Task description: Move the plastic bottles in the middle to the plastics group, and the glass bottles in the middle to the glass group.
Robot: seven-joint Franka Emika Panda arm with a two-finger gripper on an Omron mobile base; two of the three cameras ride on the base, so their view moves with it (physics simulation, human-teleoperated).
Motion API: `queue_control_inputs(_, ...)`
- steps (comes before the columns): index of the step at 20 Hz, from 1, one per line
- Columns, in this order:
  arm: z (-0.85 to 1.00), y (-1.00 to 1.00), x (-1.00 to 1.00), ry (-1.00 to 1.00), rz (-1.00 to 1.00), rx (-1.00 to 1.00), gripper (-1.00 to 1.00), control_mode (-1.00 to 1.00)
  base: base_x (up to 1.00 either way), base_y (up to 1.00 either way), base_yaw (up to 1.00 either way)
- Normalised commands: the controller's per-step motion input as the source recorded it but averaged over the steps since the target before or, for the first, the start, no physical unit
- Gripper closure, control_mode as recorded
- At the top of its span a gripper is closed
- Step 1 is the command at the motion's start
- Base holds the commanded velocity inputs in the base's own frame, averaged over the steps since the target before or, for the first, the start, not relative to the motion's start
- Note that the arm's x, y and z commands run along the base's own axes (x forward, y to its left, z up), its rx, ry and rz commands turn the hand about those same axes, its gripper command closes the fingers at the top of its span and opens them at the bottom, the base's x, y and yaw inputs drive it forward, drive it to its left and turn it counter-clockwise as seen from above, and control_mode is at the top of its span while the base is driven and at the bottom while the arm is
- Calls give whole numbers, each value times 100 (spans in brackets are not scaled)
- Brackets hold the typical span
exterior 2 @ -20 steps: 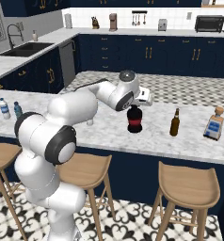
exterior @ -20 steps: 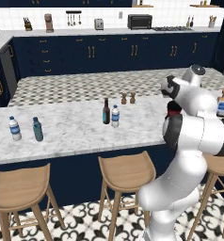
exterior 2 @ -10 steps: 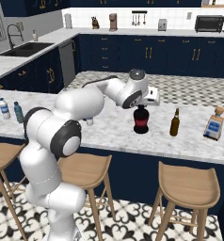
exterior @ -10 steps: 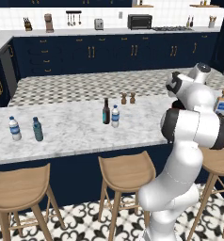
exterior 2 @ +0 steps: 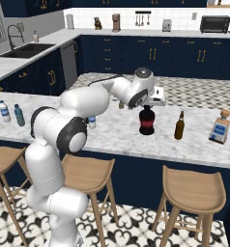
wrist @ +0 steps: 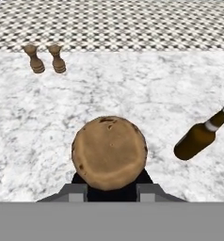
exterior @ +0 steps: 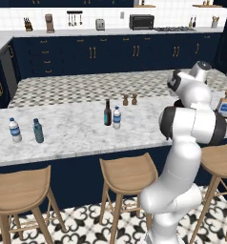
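Fingers [wrist: 108, 188] clenched on neck of fat black bottle [exterior 2: 147, 120], red label, no legible writing, upright just above table [exterior 2: 112, 140]. Amber beer bottle [exterior 2: 179, 126] at 3 o'clock, blue-labelled flask [exterior 2: 220, 127] beyond.

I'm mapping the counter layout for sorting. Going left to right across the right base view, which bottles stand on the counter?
Clear water bottle → teal bottle → fat black bottle under the end effector (held just above the counter) → amber beer bottle → square flask. The bottle behind the arm is left out.
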Motion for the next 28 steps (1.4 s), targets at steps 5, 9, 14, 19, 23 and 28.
queue_control_inputs(5, 0, -22, 1, 2, 0, -2, 100, -100, 0, 0, 0)
queue_control_inputs(9, 0, -19, 0, 2, 0, -2, 100, -100, 0, 0, 0)
queue_control_inputs(14, -12, -2, 10, 0, 0, 0, 100, -100, 0, 0, 0)
queue_control_inputs(19, -33, 0, 5, 0, 0, 0, 100, -100, 0, 0, 0)
queue_control_inputs(23, -21, 0, 0, 0, 0, -2, 100, -100, 0, 0, 0)
queue_control_inputs(28, -17, -5, 0, 0, 0, -1, 100, -100, 0, 0, 0)
